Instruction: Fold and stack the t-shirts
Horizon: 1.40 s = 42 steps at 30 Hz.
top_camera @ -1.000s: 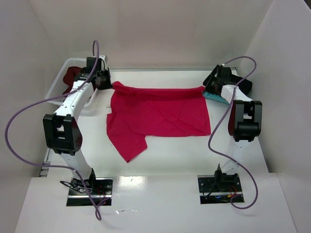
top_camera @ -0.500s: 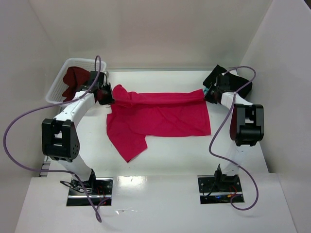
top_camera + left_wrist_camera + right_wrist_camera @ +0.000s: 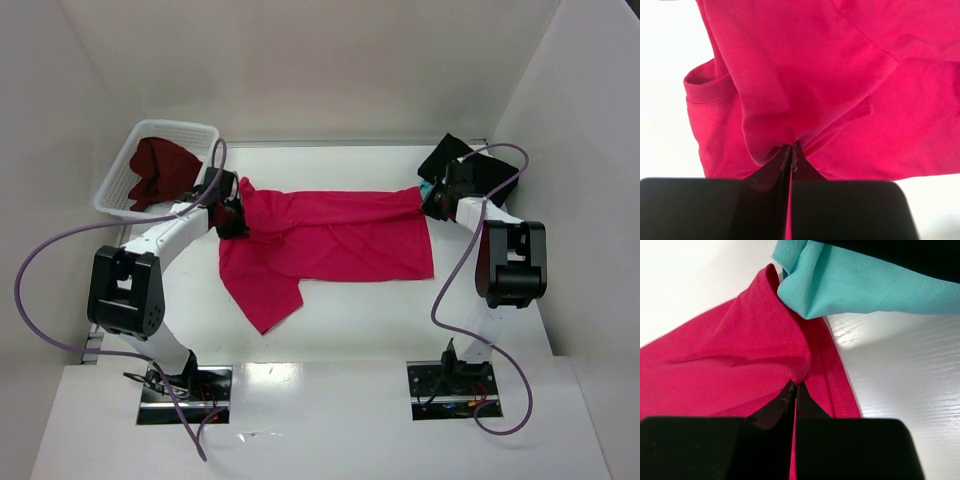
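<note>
left end effector (image 3: 791, 147): jaws pinched tight on a bunched fold at the far left corner of the crimson-pink t-shirt (image 3: 340, 240). right end effector (image 3: 794, 385): same, clamped on the far right corner, just inside the stitched hem. Far part is folded over toward the near side, its held edge running between the two grips. The rest lies flat mid-table (image 3: 340, 330), one sleeve sticking out toward the near left. teal t-shirt (image 3: 855, 285) is right beside the right grip, touching the pink hem. black t-shirt (image 3: 443, 155) lies over it at far right. maroon t-shirt (image 3: 160, 170) sits in the white basket (image 3: 118, 165), far left.
</note>
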Each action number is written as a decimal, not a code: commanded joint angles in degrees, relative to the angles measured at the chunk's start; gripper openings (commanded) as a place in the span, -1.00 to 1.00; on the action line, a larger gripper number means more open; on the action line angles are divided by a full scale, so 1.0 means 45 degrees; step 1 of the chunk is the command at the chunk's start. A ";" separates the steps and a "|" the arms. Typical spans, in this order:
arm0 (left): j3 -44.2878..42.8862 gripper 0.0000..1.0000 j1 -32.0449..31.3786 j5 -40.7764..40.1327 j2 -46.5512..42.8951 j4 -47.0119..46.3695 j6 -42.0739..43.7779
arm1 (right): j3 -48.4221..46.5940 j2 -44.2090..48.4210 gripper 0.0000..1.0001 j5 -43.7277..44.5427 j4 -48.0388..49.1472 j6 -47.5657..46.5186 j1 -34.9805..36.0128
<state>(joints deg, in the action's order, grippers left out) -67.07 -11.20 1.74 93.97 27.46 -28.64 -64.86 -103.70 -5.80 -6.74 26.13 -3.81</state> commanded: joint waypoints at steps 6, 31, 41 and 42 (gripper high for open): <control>0.0470 -1.00 0.0009 -0.0503 -0.0883 -0.0107 -0.0861 | 0.0136 0.0526 -0.99 0.0391 0.0445 0.0092 -0.0129; 0.0570 0.35 0.0009 -0.0033 -0.1486 -0.0381 -0.0979 | 0.0390 0.0173 -0.64 0.0899 0.0151 0.0092 -0.0129; -0.1715 0.60 0.0847 -0.1010 -0.0361 -0.0945 -0.0588 | -0.0486 0.1637 0.60 0.0645 0.0287 0.0209 -0.0129; -0.1930 0.60 0.0849 -0.1011 -0.0085 -0.1063 -0.0588 | -0.0644 0.1638 0.60 0.0490 0.0287 0.0054 -0.0129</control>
<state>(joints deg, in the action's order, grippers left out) -72.03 -8.32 -0.82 89.62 25.32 -32.77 -63.70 -101.49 -3.51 -7.31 27.18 -3.95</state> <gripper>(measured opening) 0.800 0.795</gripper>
